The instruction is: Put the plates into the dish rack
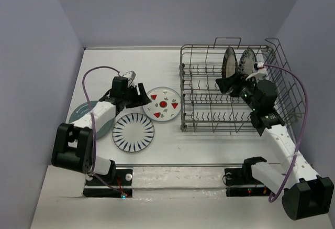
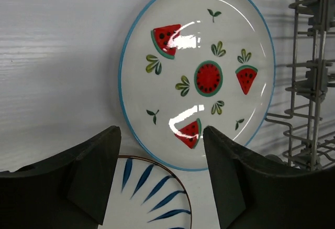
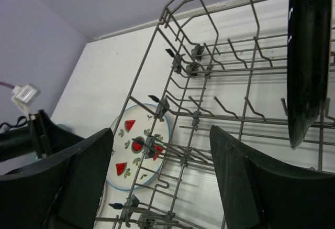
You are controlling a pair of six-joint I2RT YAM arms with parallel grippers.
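The grey wire dish rack (image 1: 209, 100) stands at the right. Two plates stand upright in its far row: a brown-rimmed one (image 1: 229, 61) and a black-white ornate one (image 1: 246, 58). The white plate with red triangles (image 1: 163, 104) lies flat left of the rack, the blue-striped plate (image 1: 133, 132) lies in front of it, and the teal plate (image 1: 84, 113) lies partly under the left arm. My left gripper (image 1: 138, 95) is open and empty, just above the near-left rim of the red-triangle plate (image 2: 199, 72). My right gripper (image 1: 226, 85) is open and empty above the rack, near the standing plates.
In the right wrist view a dark plate (image 3: 306, 56) stands edge-on at the right, with rows of tines (image 3: 209, 108) below my gripper (image 3: 161, 132). The rack's wires (image 2: 309, 82) lie right of my left gripper (image 2: 162, 134). Purple walls enclose the table.
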